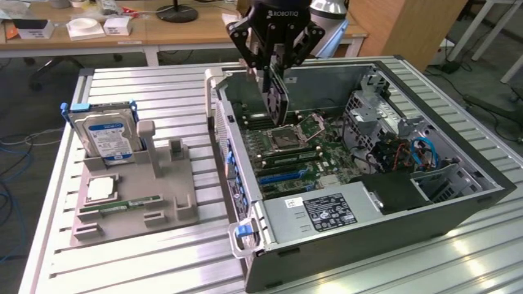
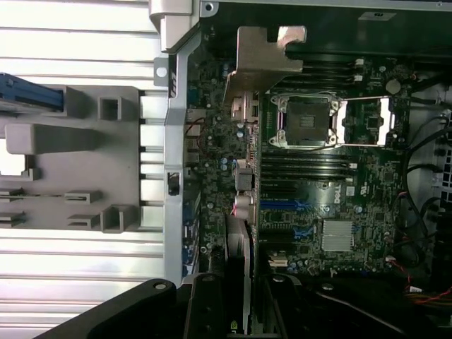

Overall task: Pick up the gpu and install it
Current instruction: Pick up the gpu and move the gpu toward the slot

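Black gripper [image 1: 274,62] pinches the gpu [image 1: 278,101] upright above the motherboard [image 1: 323,153]. Install step in hand; seating likely demands exact edge-to-slot alignment.

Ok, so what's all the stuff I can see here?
computer case: one, dark grey, open on the table.
motherboard: one, green, inside the case.
power supply: one, grey, black label, inside the case.
holder: one, grey, on the exterior view's left of the case.
hard drive: one, silver with blue label, upright in the holder.
RAM stick: one, green, lying on the holder.
table: one, silver slats, under everything.
gpu: one, dark, held over the open case.
gripper: one, black, shut on the gpu.
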`<state>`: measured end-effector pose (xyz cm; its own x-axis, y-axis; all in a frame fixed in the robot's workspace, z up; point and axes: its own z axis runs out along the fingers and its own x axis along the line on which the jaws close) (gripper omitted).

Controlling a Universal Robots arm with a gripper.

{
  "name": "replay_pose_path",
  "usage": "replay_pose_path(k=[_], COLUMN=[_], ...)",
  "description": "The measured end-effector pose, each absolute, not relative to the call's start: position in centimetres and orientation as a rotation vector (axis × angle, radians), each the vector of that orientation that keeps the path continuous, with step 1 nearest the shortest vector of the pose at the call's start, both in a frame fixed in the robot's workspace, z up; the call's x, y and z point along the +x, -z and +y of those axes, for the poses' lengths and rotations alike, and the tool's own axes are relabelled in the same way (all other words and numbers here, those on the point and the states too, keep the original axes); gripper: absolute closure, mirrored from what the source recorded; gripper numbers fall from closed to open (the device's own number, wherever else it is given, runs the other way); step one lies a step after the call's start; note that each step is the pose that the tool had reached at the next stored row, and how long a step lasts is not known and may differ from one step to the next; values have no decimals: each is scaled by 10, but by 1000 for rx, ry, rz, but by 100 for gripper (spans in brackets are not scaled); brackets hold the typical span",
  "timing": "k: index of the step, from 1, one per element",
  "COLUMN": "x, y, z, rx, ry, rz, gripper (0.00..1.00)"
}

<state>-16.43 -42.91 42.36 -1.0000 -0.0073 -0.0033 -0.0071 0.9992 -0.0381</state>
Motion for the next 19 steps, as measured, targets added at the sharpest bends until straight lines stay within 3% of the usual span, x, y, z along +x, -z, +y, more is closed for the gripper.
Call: replay_pose_path(k=[19], x=[-145], y=[-424], z=[-429], rx=[-12], ry=[60], rz=[3138], gripper=[73])
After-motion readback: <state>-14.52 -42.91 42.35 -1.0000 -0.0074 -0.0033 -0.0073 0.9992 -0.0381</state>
